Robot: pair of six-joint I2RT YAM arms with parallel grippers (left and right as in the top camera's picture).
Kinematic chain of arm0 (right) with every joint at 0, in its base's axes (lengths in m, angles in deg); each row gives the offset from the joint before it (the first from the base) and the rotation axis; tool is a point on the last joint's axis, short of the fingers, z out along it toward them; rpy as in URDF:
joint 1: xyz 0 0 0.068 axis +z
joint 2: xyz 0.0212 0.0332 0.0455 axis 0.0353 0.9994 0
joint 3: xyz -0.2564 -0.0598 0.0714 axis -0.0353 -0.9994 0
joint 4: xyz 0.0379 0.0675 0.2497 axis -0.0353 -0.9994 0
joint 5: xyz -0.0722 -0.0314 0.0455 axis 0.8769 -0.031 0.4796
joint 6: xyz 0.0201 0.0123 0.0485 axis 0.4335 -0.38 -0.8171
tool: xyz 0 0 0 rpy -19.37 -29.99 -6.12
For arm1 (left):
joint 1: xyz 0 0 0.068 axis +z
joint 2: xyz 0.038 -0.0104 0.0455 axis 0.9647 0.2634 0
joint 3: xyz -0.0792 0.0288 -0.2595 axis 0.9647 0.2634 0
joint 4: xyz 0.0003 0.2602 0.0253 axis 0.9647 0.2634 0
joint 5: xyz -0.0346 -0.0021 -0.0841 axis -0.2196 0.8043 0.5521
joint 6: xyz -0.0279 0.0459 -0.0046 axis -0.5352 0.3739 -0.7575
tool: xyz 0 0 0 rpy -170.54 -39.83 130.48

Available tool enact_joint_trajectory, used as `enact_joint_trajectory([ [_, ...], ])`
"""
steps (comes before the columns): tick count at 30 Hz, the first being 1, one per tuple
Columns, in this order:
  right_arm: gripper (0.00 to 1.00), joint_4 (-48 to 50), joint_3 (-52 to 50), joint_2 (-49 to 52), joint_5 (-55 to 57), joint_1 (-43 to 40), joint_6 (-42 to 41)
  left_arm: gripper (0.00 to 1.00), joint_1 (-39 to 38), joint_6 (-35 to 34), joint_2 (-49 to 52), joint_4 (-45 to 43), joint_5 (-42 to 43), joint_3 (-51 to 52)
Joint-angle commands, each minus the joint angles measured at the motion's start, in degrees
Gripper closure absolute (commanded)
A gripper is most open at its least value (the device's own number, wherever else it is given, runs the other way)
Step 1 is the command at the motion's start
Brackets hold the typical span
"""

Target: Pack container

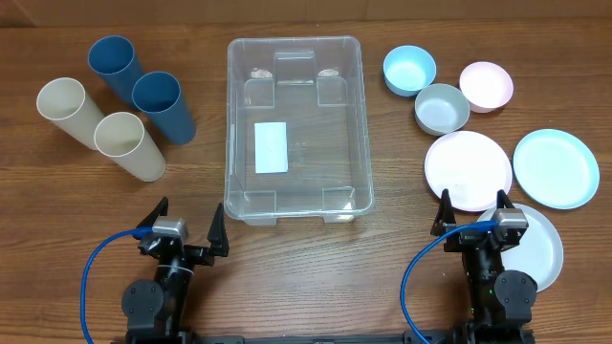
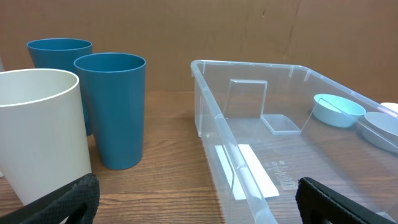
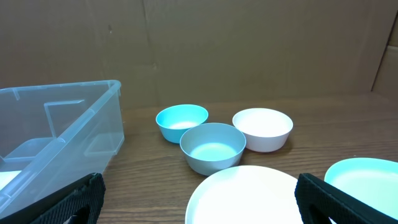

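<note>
The clear plastic container (image 1: 296,129) stands empty in the table's middle, a white label (image 1: 272,147) on its bottom; it also shows in the left wrist view (image 2: 292,149) and the right wrist view (image 3: 56,130). Two blue cups (image 1: 163,105) and two cream cups (image 1: 129,145) stand at the left. At the right are a light blue bowl (image 1: 409,70), a grey-blue bowl (image 1: 441,108), a pink bowl (image 1: 486,85) and plates (image 1: 468,169). My left gripper (image 1: 188,225) is open and empty near the front edge. My right gripper (image 1: 475,208) is open and empty above the plates' front edge.
A light blue plate (image 1: 556,168) lies at the far right, and another white plate (image 1: 535,248) lies partly under my right arm. A brown cardboard wall (image 2: 186,31) closes off the back of the table.
</note>
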Motion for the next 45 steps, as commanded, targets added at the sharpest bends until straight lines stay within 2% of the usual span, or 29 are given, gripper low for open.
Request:
enact_joint_trajectory([
  [1, 0.0, 0.3, -0.6, 0.2, -0.1, -0.2, 0.2, 0.0, 0.5, 0.9, -0.3, 0.0, 0.1, 0.2],
  [45, 0.0, 1.4, -0.6, 0.2, 0.0, -0.2, 0.2, 0.0, 0.5, 0.9, -0.3, 0.0, 0.1, 0.2],
])
